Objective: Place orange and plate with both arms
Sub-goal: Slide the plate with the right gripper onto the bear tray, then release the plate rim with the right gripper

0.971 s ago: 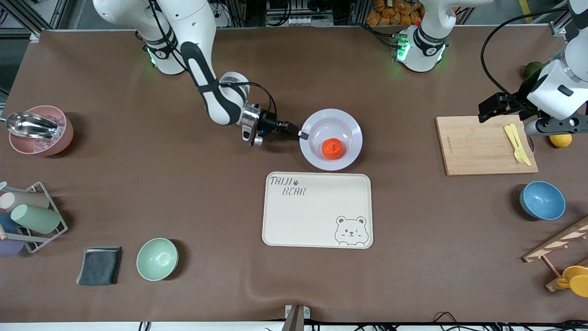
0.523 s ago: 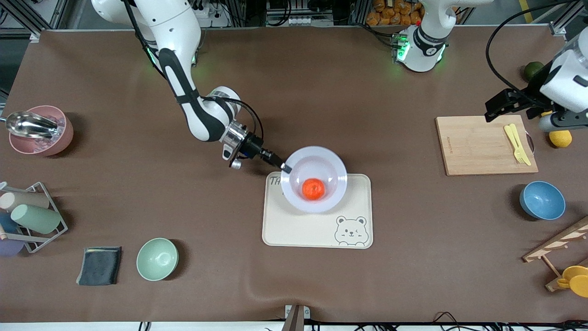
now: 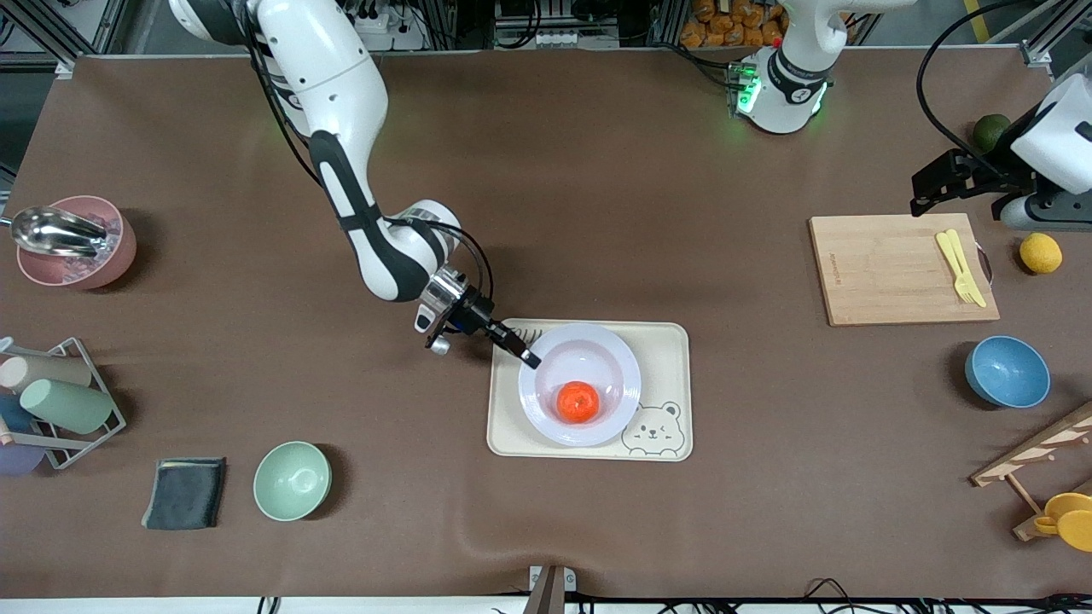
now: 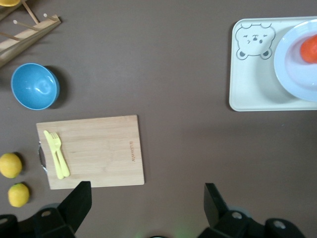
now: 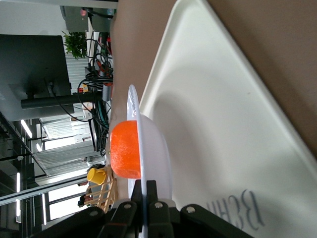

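Observation:
The orange (image 3: 577, 402) lies in the middle of the pale lavender-white plate (image 3: 611, 364). The plate sits over the cream bear tray (image 3: 665, 345). My right gripper (image 3: 529, 356) is shut on the plate's rim at the side toward the right arm's end. In the right wrist view the fingers (image 5: 151, 191) pinch the thin rim of the plate (image 5: 158, 153), with the orange (image 5: 125, 156) just past them and the tray (image 5: 218, 139) under it. My left gripper (image 3: 923, 203) is open and empty, up over the table beside the cutting board (image 3: 887, 273). The left wrist view shows the plate (image 4: 297, 74) and orange (image 4: 310, 48) at its edge.
Yellow cutlery (image 3: 960, 266) lies on the cutting board. A lemon (image 3: 1041, 252), a dark green fruit (image 3: 990, 130) and a blue bowl (image 3: 1007, 372) are at the left arm's end. A mint-green bowl (image 3: 292, 480), dark cloth (image 3: 185, 492), cup rack (image 3: 51, 401) and pink bowl (image 3: 72, 243) are at the right arm's end.
My right gripper has carried the plate with the orange from the bare table onto the bear tray, toward the front camera. My left gripper has stayed near the table's end.

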Motion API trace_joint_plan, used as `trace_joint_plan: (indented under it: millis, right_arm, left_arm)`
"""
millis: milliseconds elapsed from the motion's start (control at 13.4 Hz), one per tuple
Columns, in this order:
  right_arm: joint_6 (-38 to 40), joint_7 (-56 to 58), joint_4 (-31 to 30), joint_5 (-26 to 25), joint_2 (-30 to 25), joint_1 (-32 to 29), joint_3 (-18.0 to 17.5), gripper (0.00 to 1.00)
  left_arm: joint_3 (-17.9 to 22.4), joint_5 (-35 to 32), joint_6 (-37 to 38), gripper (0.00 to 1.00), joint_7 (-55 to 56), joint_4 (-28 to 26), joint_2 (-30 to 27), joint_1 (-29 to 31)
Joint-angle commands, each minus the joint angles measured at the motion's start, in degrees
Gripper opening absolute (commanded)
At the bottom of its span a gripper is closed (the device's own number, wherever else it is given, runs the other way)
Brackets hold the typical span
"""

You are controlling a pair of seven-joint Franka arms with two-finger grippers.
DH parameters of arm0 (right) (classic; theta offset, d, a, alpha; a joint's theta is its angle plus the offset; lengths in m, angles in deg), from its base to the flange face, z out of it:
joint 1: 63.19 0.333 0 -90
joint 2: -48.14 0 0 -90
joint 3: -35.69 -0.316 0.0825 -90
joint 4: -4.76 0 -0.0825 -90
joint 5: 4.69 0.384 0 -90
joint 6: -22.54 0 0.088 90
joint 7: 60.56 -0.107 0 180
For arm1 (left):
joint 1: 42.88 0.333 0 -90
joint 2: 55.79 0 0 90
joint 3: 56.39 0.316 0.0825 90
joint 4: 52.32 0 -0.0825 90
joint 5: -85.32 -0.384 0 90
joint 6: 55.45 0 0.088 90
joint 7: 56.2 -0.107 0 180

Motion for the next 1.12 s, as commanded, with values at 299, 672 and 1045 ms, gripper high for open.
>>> trace_joint_plan:
  millis: [299,672,1045]
  right_arm:
    - [-0.7,1.1,3.5,1.8,2.7,-0.8,-0.8,0.33]
    - [-2.0,0.9,3.4,1.5,2.7,-0.7,-0.7,0.92]
    - [-4.6,-8.5,3.4,-10.2,2.3,-2.5,-0.8,1.00]
  left_arm:
    - [-1.1,-1.3,-1.1,1.00,-1.1,1.0,0.6,-0.2]
    - [-1.1,-1.8,-0.9,1.00,-1.1,0.8,0.5,0.3]
    - [-1.0,-2.0,-2.0,1.00,-1.8,0.8,1.3,0.4]
